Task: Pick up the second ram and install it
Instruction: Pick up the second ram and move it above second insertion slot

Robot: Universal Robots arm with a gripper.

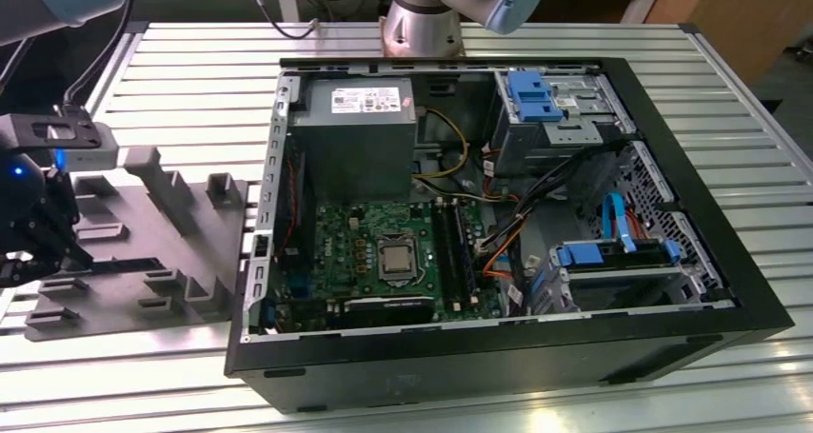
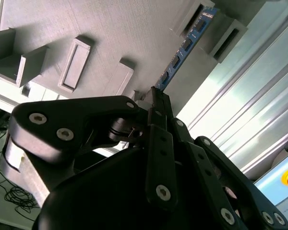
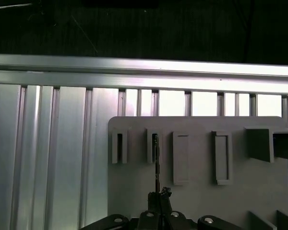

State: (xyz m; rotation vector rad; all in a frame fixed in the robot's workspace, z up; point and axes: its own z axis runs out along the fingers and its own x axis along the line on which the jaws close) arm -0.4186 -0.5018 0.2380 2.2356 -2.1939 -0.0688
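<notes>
First, in the exterior view, the gripper (image 1: 45, 233) hangs over the grey tray (image 1: 133, 219) on the slatted table (image 1: 178, 90). The open case (image 1: 508, 357) sits well apart from the jaws, toward the exterior view's right, with the motherboard (image 1: 381, 252) bare inside it. In the second wrist view, the jaws of the gripper (image 2: 156, 98) are drawn together and clamped on the near end of the ram (image 2: 182, 48). The stick runs straight out from the fingertips (image 2: 159, 103) across the tray (image 2: 110, 33), and its far end reaches a raised slot block. I cannot tell whether that end is seated in the block. In the first wrist view, the gripper (image 3: 158, 195) pinches the ram (image 3: 157, 163), which shows edge-on as a thin dark line. It leads away from the jaws to one of the narrow slots in the tray (image 3: 240, 196), with the table (image 3: 53, 143) beyond.
</notes>
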